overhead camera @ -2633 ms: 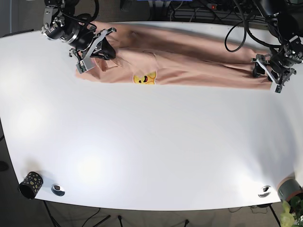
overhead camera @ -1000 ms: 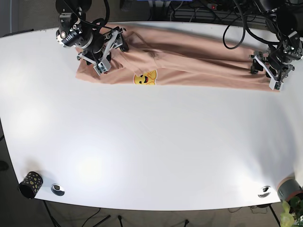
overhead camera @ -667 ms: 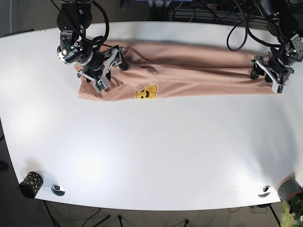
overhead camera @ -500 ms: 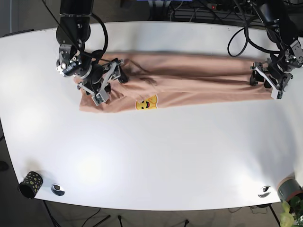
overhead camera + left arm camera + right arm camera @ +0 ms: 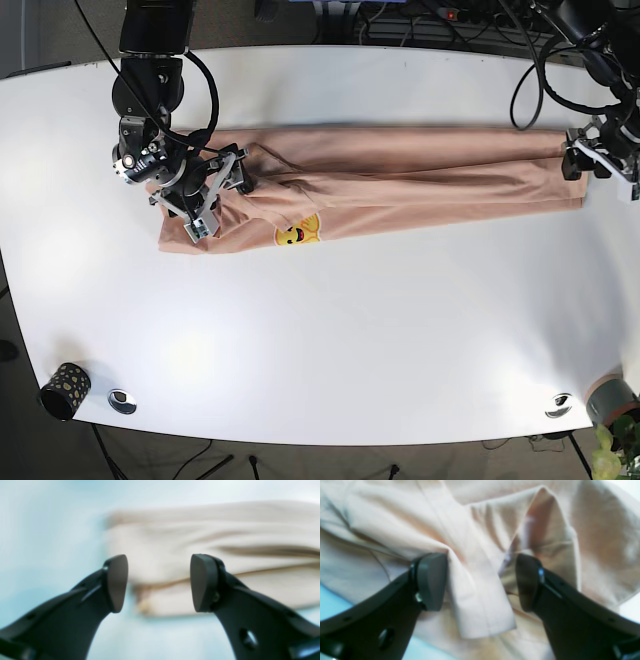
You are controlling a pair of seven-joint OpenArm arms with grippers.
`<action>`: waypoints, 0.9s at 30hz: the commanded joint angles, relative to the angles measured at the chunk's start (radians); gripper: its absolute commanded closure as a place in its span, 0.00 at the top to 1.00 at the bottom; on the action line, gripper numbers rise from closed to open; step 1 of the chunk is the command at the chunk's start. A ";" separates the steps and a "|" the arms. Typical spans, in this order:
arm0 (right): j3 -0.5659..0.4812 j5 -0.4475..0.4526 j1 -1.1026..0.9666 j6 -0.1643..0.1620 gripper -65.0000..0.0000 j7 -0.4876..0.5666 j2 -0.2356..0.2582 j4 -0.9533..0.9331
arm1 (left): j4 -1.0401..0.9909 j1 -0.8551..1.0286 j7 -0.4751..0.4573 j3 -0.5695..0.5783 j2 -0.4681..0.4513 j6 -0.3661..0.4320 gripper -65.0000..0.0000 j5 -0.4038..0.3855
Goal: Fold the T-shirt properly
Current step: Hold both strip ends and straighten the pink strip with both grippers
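Lying stretched out between both arms, the T-shirt (image 5: 400, 175) sits on the white table (image 5: 330, 330). Right gripper (image 5: 480, 582) is spread wide over a bunched sleeve fold. Left gripper (image 5: 158, 582) is released too, with the shirt's end just beyond its tips

1. In the left wrist view the T-shirt (image 5: 200, 555) beyond the left end effector (image 5: 158, 582) is blurred; its folds read only as soft bands.
2. The picture's right edge cuts that cloth off.
3. In the right wrist view the right end effector (image 5: 480, 582) covers the fabric behind its fingers (image 5: 430, 580), and the cloth runs off every edge.
4. In the base view the left end effector's gap is too small to judge.
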 commanded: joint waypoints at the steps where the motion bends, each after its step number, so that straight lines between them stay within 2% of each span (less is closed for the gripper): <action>1: 0.002 0.006 0.013 0.001 0.63 0.014 0.005 0.016 | -0.027 -0.006 -0.002 -0.041 -0.011 -0.002 0.68 -0.034; 3: 0.002 0.006 0.002 0.001 0.63 0.014 0.003 0.018 | -0.067 -0.015 -0.002 -0.053 -0.011 -0.002 0.73 -0.036; 14: 0.002 0.006 -0.005 0.001 0.63 0.017 0.001 0.016 | -0.247 -0.107 -0.002 -0.052 -0.012 -0.002 0.73 -0.036; 22: 0.007 0.006 -0.007 0.001 0.63 0.017 0.001 0.018 | -0.290 -0.132 0.000 -0.047 -0.012 -0.002 0.72 -0.034; 24: 0.007 0.006 -0.007 0.001 0.63 0.017 0.001 0.019 | -0.290 -0.132 0.000 -0.047 -0.012 -0.002 0.64 -0.036; 26: 0.007 0.006 -0.007 0.001 0.63 0.017 0.001 0.019 | -0.288 -0.130 0.000 -0.047 -0.012 -0.002 0.48 -0.036; 27: 0.007 0.006 -0.007 0.001 0.63 0.017 0.001 0.019 | -0.284 -0.130 0.000 -0.045 -0.012 -0.002 0.37 -0.033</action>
